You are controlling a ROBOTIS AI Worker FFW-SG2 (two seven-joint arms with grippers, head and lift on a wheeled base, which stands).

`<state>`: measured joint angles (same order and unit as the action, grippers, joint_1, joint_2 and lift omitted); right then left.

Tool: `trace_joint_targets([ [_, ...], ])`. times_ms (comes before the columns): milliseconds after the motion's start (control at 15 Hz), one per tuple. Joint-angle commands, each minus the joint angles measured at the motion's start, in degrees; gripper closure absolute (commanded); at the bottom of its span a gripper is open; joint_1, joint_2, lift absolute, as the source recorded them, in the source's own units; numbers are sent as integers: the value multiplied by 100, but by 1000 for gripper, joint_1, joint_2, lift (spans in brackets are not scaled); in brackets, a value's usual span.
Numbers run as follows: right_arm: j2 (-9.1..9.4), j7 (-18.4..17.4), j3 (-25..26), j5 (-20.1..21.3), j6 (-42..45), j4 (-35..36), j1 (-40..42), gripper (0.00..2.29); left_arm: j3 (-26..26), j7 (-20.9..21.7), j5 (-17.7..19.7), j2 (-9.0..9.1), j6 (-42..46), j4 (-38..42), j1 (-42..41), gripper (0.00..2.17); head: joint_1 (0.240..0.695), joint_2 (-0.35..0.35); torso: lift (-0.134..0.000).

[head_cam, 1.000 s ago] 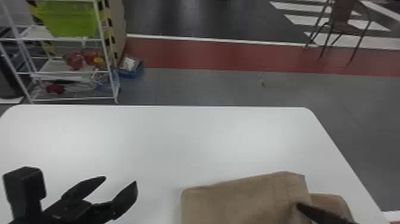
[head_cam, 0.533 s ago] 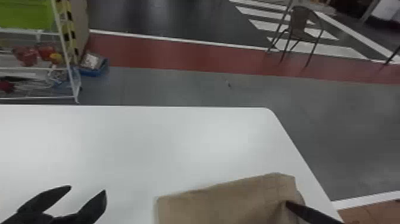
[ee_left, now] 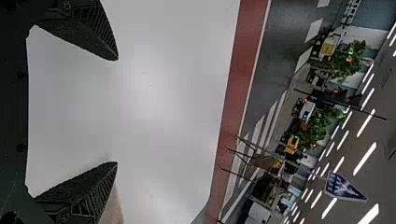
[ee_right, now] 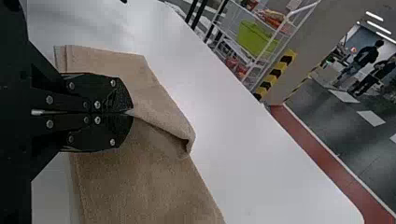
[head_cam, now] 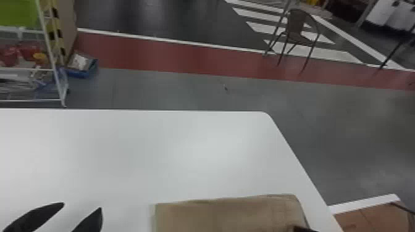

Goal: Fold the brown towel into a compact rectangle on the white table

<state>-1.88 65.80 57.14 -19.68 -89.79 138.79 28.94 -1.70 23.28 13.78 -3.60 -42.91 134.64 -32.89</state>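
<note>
Nearest, at 6 o'clock in the head view, lay the brown towel (head_cam: 222, 216), its far edge fairly straight and one long side facing the middle of the bench (head_cam: 197, 154). Over the last second, the small lobe of cloth that had stuck out past its right end had given way to a single edge, and the towel had come to sit lower in that view. That seemed to mean the right end was being turned in, bringing the shape closer to a rectangle. The head view had also swung toward the robot's right.

At 5 o'clock, the right end effector (ee_right: 133, 112) had its two flat fingers pressed together, pinching the towel, as the right wrist view showed. From its tips ran a raised fold, ending in a puckered corner (ee_right: 186, 142) with a dark gap beneath. That corner probably needed flattening before release, or the fold could spring open.

At 8 o'clock, the left end effector (head_cam: 81, 206) was spread wide and held nothing, its fingers pointing forward over the bench, well apart from the towel. It, too, had sunk lower in the head view.

Farther off, past the bench's far edge, a white shelf unit (head_cam: 51, 49) stood at 10 o'clock and a chair (head_cam: 296, 29) between 1 and 2 o'clock.
</note>
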Motion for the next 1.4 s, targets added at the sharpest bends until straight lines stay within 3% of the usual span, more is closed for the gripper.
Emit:
trace_joint_targets([
  [0,-181,-14,-27,69,35,-264,-47,1480,3,1,-16,0,5,18,-69,90,695,-350,-123],
  [200,-331,21,26,96,53,-361,-214,1480,55,-25,-104,9,41,45,-130,90,695,-350,-123],
  [733,-357,293,685,-423,-29,-106,-205,1480,143,-139,-165,18,41,80,-148,90,695,-350,-123],
  [1000,-586,267,465,-80,35,-598,-222,1480,178,-131,-209,9,41,62,-139,90,695,-350,-123],
  [1333,-700,249,184,254,580,-915,-257,1480,152,-96,-209,-9,41,80,-157,90,695,-350,-123],
])
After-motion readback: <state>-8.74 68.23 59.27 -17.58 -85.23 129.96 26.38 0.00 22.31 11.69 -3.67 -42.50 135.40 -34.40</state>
